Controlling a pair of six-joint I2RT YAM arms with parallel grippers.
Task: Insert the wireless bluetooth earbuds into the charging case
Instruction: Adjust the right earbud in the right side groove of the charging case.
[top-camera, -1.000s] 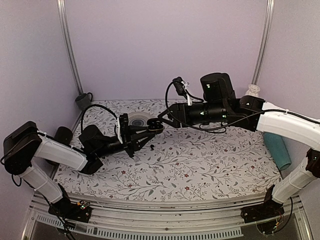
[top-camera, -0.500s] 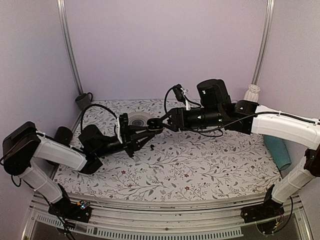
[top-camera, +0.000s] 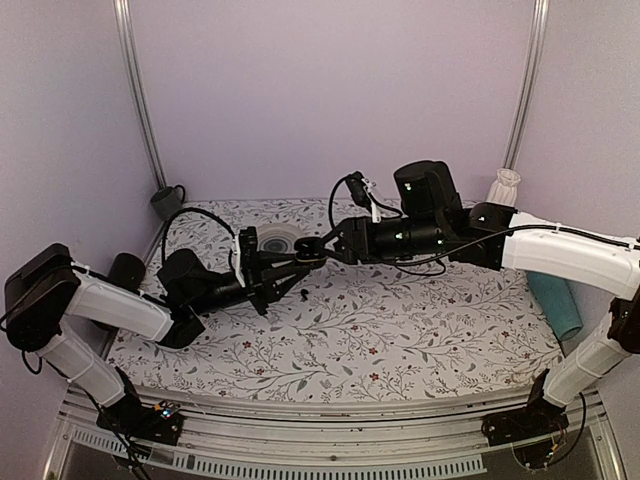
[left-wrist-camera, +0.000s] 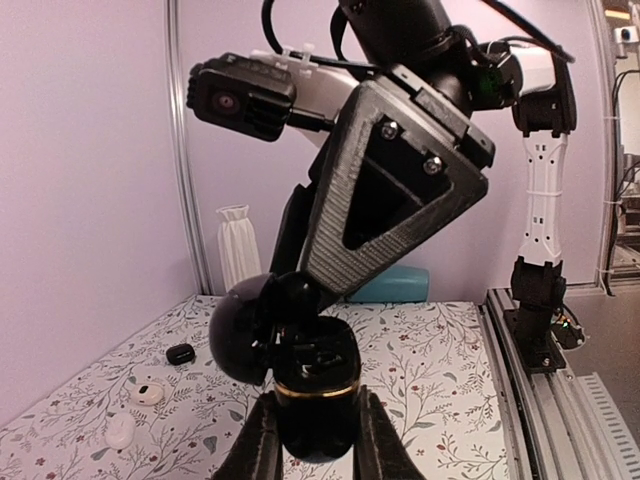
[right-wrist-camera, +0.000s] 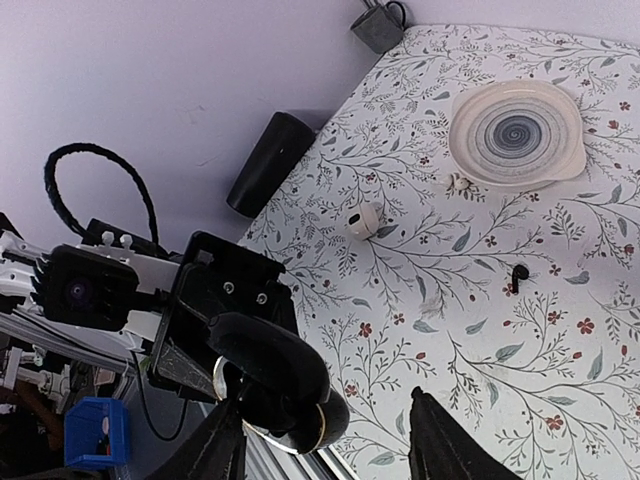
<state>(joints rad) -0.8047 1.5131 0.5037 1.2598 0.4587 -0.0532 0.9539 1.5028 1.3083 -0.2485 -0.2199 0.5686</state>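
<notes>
The left tool (left-wrist-camera: 316, 445) is closed on the lower half of the charging case (left-wrist-camera: 315, 400), one finger pressed to each side; the case is held upright above the counter (right-wrist-camera: 480, 330), left of centre and just near of the plate (right-wrist-camera: 515, 135). Its lid (left-wrist-camera: 240, 335) is swung open to one side; a gold band rings the rim of the body. Something dark sits in the open well, but the left wrist view is too dim to say whether it is an earbud.

The right tool (right-wrist-camera: 327, 420) hangs over the open case with its fingers spread wide, and nothing is gripped between them; in the left wrist view one of its fingers comes down to just above the case's mouth.

One earbud (right-wrist-camera: 518, 273) lies on the counter, below the case and near of the plate; a white oval case (right-wrist-camera: 365, 220) lies left of the plate; a black cylinder (right-wrist-camera: 268, 163) lies at the far left edge by the wall. A small black lump (left-wrist-camera: 180, 353) also rests on the counter.
</notes>
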